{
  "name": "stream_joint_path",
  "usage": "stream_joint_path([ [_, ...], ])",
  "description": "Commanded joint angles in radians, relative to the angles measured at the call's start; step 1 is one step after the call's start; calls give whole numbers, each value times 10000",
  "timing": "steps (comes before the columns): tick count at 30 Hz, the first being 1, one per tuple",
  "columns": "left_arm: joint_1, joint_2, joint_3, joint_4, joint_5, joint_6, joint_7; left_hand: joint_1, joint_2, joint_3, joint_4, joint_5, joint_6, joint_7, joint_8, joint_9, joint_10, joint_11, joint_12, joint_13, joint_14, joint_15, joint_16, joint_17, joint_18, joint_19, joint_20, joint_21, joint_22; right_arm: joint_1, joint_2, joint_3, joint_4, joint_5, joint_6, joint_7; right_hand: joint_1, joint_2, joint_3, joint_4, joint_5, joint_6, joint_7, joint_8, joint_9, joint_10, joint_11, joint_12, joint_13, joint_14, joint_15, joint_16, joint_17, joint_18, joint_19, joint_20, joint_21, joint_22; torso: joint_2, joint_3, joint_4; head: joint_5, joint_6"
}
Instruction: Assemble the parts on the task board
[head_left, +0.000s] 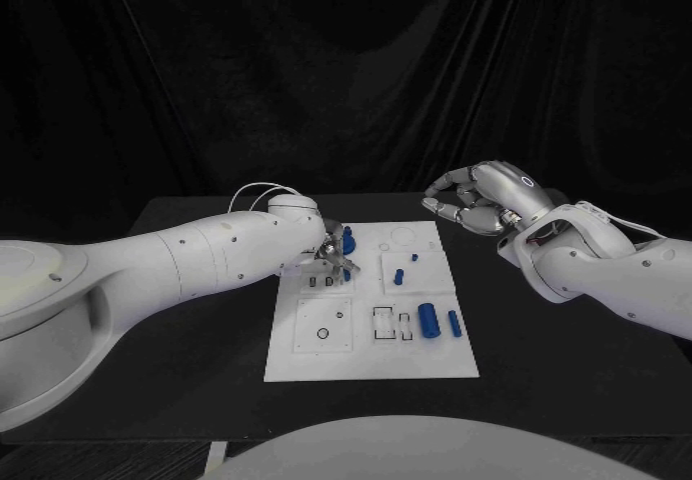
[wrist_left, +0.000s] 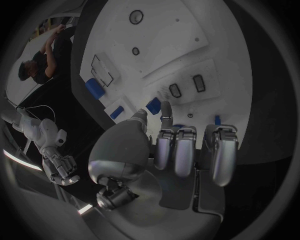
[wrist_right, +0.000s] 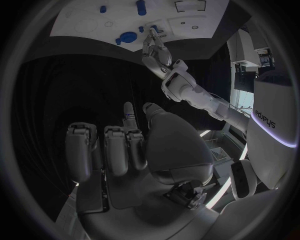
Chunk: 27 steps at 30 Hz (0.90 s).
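Observation:
The white task board (head_left: 372, 345) lies in the middle of the black table. My left hand (head_left: 335, 262) reaches down onto the board's far left part. Its thumb and one finger (wrist_left: 165, 112) stand on either side of a small blue part (wrist_left: 153, 104); whether they grip it is unclear. A thick blue cylinder (head_left: 428, 317), a thinner one (head_left: 454, 323) and a small piece (head_left: 405, 325) lie on the board's right side. Two tiny blue parts (head_left: 397, 273) sit further back. My right hand (head_left: 483, 200) hangs raised beyond the board's far right corner, fingers curled in and holding nothing.
Black rectangular outlines and round holes (head_left: 323, 333) mark the board's near left half. Bare black table (head_left: 562, 350) surrounds the board on both sides. The right wrist view shows the left hand (wrist_right: 156, 47) at the board (wrist_right: 81, 22), beside a blue disc (wrist_right: 128, 37).

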Motion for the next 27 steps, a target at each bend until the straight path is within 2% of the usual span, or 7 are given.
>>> stream_joint_path([
  [1, -26, 54, 11, -38, 3, 185, 205, 41, 96, 65, -22, 71, 60, 1, -44, -12, 1042, 37, 36, 2627, 1075, 50, 27, 2628, 3, 610, 24, -62, 2237, -23, -14, 8, 2, 24, 60, -175, 74, -27, 23, 26, 13, 24, 13, -50, -10, 1048, 91, 36, 2632, 841, 84, -50, 1683, 157, 680, 65, -58, 2321, -4, 2, 4, -32, 2],
  [15, -66, 129, 11, -138, 3, 273, 252, 96, 108, 104, -74, 125, 126, 3, -167, -38, 1042, 43, 36, 2627, 1075, 59, 27, 2628, 5, 605, 36, -68, 2235, -28, -8, 8, -14, 74, 132, -174, 78, -21, 29, 29, 8, 30, 13, -54, -11, 1048, 93, 36, 2632, 836, 85, -59, 1661, 161, 673, 66, -72, 2316, -6, 2, -2, -20, 2],
  [27, -93, 165, 12, -217, 3, 327, 290, 258, 121, 224, -235, 324, 249, -4, -401, -60, 1042, 41, 36, 2627, 1075, 64, 27, 2628, 12, 582, 47, -88, 2221, -46, -3, 8, -49, 131, 211, -170, 96, -30, 38, 26, -1, 23, 16, -75, -17, 1048, 95, 36, 2632, 820, 87, -89, 1590, 174, 650, 68, -119, 2298, -7, 3, 3, 5, 2],
])
